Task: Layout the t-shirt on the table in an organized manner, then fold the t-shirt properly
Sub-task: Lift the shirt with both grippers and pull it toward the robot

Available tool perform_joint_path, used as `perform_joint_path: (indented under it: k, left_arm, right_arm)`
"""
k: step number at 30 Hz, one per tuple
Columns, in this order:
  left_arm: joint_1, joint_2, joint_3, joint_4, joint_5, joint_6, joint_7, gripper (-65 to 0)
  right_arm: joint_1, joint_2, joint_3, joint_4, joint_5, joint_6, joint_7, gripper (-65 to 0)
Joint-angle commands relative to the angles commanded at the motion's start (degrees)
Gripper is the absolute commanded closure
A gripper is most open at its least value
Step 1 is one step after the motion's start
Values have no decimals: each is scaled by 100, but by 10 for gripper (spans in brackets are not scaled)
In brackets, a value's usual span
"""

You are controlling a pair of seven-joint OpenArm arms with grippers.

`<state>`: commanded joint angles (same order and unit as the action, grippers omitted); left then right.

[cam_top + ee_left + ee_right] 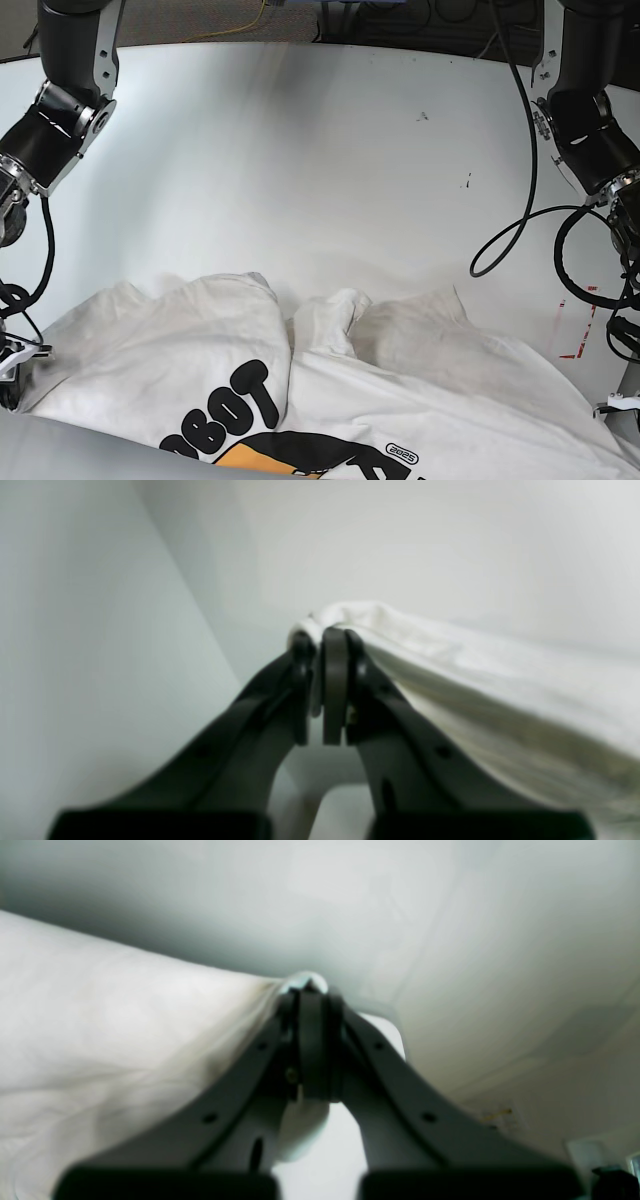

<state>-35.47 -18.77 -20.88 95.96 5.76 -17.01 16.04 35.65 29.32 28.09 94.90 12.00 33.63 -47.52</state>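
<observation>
From the base view's left edge, my right arm (55, 110) drops down past the frame's side, and my right pincer (312, 990) is pressed together on a corner of the t-shirt (300, 390), a small nub of off-white cloth poking out above the pads (311, 1040) while the fabric stretches away to the left in the right wrist view. The t-shirt lies bunched along the near edge of the glossy white surface (300, 170), print side up, with black bubble letters (235, 405) and part of an orange-yellow circle (250, 458) showing at the bottom, and a rumpled fold rising near its middle. Farther right, a couple of dark specks (466, 182) sit on the bare surface, and a red tape mark (580, 330) lies close to the shirt's right side. At the right edge my left arm (590, 130) comes down with a black cable (520, 200) looping beside it, and my left pincer (327, 640) is clamped on another bunched edge of the t-shirt, the cloth draping off to the right in the left wrist view.
</observation>
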Motion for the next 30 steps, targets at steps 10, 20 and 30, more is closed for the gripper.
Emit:
perform_joint_path:
  k: [10, 20, 30]
  left_arm:
    - [519, 0, -167, 18, -18, 0, 0, 0]
    - [774, 35, -132, -35, -18, 0, 0, 0]
    - [633, 185, 246, -369, -18, 0, 0, 0]
  right_arm:
    - [-290, 149, 9, 237, 35, 0, -9, 0]
    - [-527, 105, 9, 132, 35, 0, 0, 0]
    - [-501, -97, -9, -448, 0, 0, 97, 0]
